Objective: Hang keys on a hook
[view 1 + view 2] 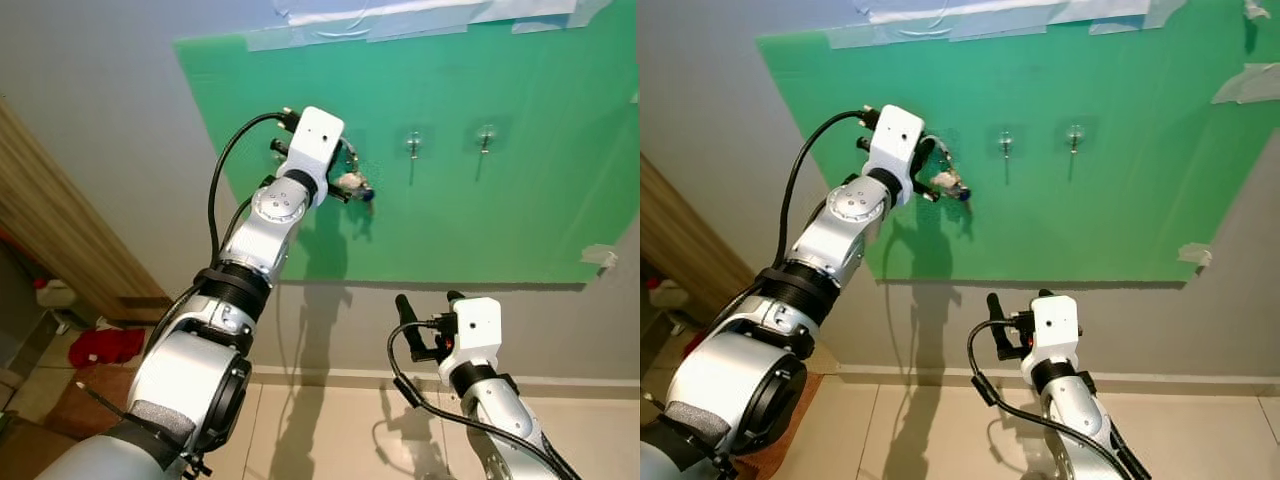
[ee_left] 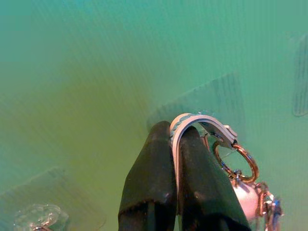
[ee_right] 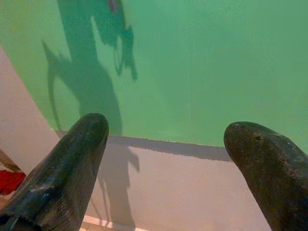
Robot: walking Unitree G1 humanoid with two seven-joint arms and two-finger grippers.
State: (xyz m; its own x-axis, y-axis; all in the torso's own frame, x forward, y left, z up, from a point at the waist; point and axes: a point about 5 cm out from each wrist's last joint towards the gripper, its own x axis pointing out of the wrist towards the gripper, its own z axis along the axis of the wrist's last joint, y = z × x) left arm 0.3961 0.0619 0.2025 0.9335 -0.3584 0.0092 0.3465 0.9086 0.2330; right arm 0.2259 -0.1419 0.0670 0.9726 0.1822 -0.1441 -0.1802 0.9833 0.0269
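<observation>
A green board [image 1: 480, 210] is taped to the wall and carries at least three clear hooks [image 1: 413, 143] [image 1: 486, 136]. My left gripper [image 2: 174, 132] is raised against the board, left of two of those hooks, shut on the silver clip [image 2: 204, 120] of a key bunch [image 1: 356, 185]. A copper ring [image 2: 238, 161], a pale charm and a blue bit dangle from the clip. Right behind the clip lies a clear adhesive pad [image 2: 211, 98]; the hook on it is hidden. My right gripper [image 1: 428, 300] stands low below the board, open, its fingers [image 3: 72, 159] aimed at the board's lower edge.
White tape [image 1: 400, 15] holds the board's top edge. A wooden panel [image 1: 60, 230] leans at the left, with a red cloth [image 1: 105, 345] on the floor beside it. Tiled floor [image 1: 330, 430] runs beneath the wall.
</observation>
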